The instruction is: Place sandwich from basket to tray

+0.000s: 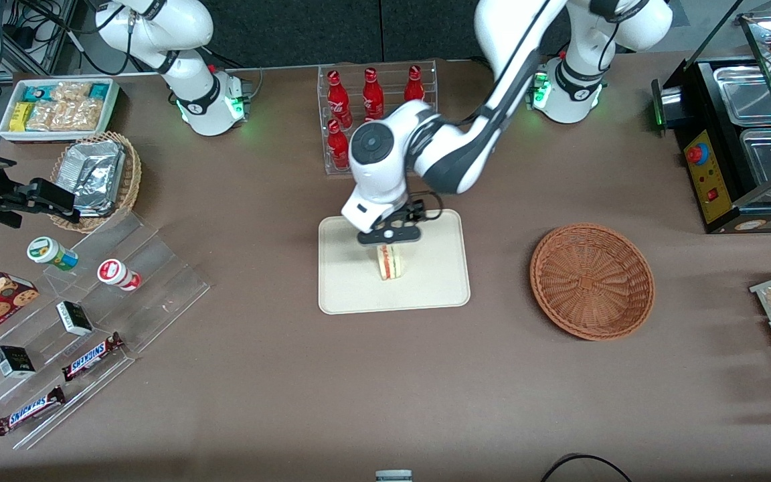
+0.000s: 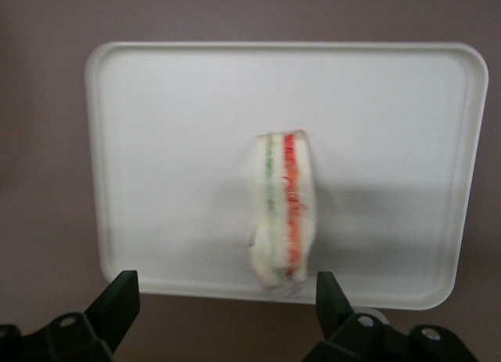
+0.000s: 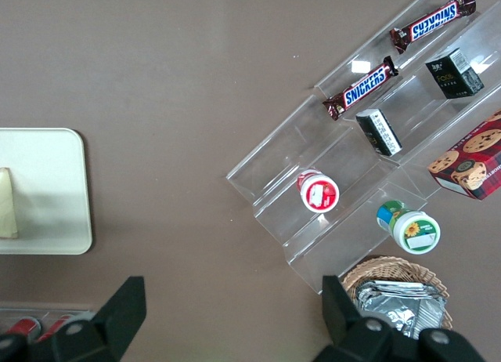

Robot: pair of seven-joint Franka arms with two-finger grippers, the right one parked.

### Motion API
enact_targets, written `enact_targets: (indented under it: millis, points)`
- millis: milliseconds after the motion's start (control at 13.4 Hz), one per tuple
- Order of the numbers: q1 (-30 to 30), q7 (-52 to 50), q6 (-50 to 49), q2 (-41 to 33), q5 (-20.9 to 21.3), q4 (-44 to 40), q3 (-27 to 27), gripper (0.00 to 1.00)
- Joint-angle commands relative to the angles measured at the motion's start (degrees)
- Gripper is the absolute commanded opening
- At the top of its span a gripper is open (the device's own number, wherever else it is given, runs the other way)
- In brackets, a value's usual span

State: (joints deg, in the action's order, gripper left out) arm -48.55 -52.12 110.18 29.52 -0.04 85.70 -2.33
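The sandwich (image 1: 391,262) is a white bread wedge with red-orange and green filling. It stands on its edge near the middle of the cream-white tray (image 1: 439,281). My left gripper (image 1: 389,235) is moving well above the sandwich, open and empty. In the left wrist view the two black fingertips (image 2: 124,293) stand wide apart, and the sandwich (image 2: 282,213) rests on the tray (image 2: 156,142), free of them. The reddish-brown woven basket (image 1: 591,281) sits beside the tray toward the working arm's end of the table, with nothing in it.
A clear rack of red bottles (image 1: 372,100) stands just past the tray, farther from the front camera. A stepped acrylic display of snacks (image 1: 91,314), a tan basket of foil packs (image 1: 98,177) and a white snack bin (image 1: 57,107) lie toward the parked arm's end. A black food warmer (image 1: 747,134) stands at the working arm's end.
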Motion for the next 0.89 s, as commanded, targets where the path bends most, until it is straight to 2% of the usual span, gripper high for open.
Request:
enact_targets:
  millis: [0,149,446,595,818]
  points:
    - [5.47,0.17,-7.93,-8.49,-0.66,1.66,0.04,0.99]
    - [9.95,4.54,-12.42,-12.45,-0.66,1.84,0.04,0.99]
    - [21.28,20.08,-22.26,-18.52,-0.75,2.01,0.04,0.99]
    - [25.95,27.12,-25.70,-20.80,-1.97,1.93,0.04,0.99]
    - [33.24,37.31,-30.00,-24.85,-1.55,2.19,-0.05,0.99]
